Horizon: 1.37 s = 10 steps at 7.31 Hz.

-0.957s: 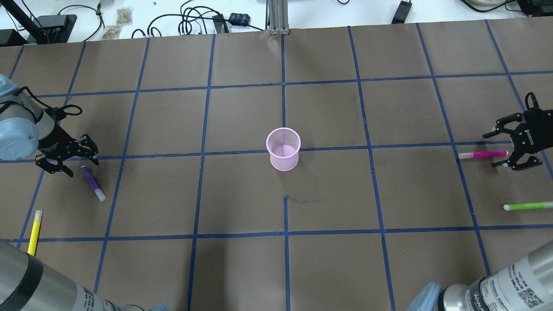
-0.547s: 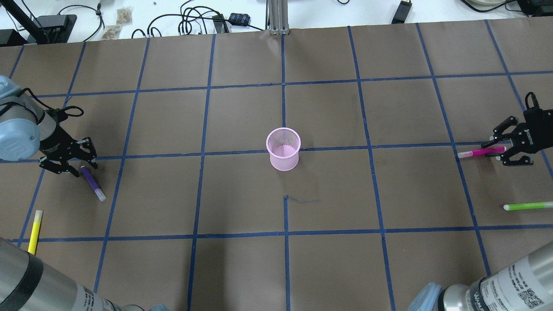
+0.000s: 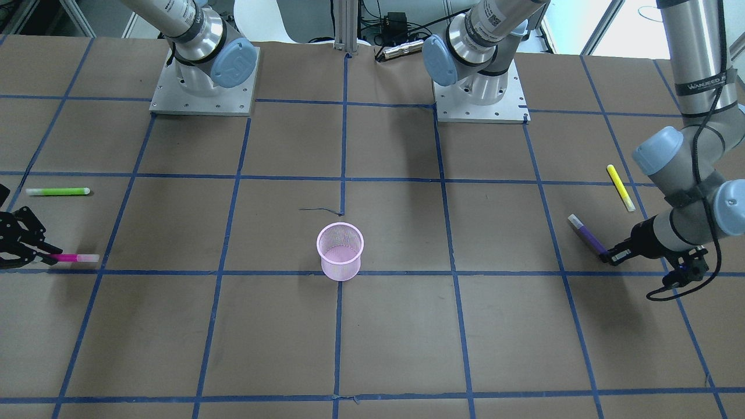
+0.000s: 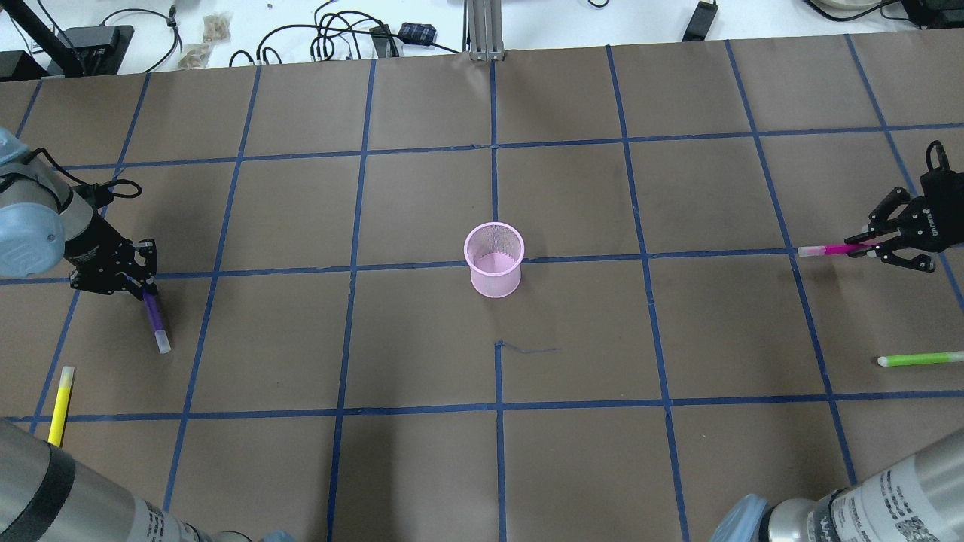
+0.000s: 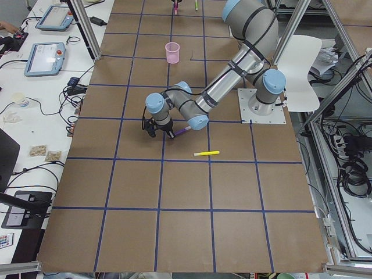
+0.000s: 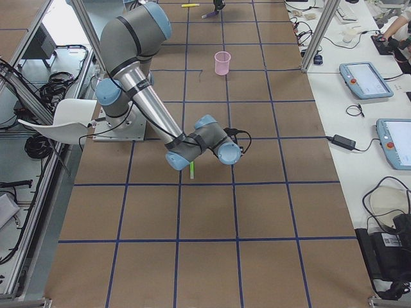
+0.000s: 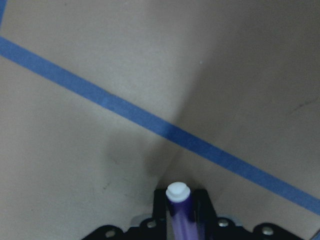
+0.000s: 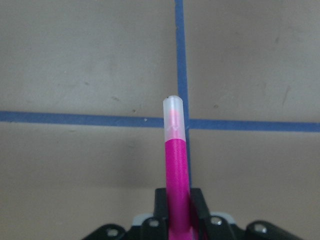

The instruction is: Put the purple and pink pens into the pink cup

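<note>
The pink mesh cup (image 4: 493, 260) stands upright at the table's middle, also seen from the front (image 3: 340, 251). My left gripper (image 4: 141, 287) at the far left is shut on one end of the purple pen (image 4: 156, 320). The pen's white-capped end sticks out ahead of the fingers in the left wrist view (image 7: 179, 210). My right gripper (image 4: 867, 249) at the far right is shut on the pink pen (image 4: 828, 249). The pen's clear-capped end points toward the cup and shows in the right wrist view (image 8: 176, 170). Both grippers are low over the table, far from the cup.
A yellow pen (image 4: 60, 394) lies near the front left, below my left gripper. A green pen (image 4: 920, 359) lies at the right, nearer the robot than my right gripper. Blue tape lines grid the brown table. Cables lie beyond the far edge.
Both grippers went from open beside the pens to shut on them. The purple pen swung to a steeper angle, and the pink pen shifted slightly away from the robot.
</note>
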Each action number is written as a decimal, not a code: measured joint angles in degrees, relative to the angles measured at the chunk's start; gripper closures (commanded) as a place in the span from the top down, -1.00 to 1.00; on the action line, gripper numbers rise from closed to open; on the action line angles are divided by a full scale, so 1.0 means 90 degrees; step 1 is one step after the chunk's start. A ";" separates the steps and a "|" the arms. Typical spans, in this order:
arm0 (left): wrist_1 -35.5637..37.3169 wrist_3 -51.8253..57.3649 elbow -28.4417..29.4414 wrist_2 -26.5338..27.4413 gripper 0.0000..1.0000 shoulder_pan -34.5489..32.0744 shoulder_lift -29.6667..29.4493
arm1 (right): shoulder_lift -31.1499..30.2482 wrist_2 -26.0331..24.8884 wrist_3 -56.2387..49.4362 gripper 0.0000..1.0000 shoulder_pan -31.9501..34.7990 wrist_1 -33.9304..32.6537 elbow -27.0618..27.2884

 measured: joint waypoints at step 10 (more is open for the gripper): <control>-0.1528 -0.1209 0.1273 -0.0282 -1.00 -0.1409 0.1699 | -0.1883 -0.1745 0.6230 -1.00 0.5764 -0.1671 -0.0026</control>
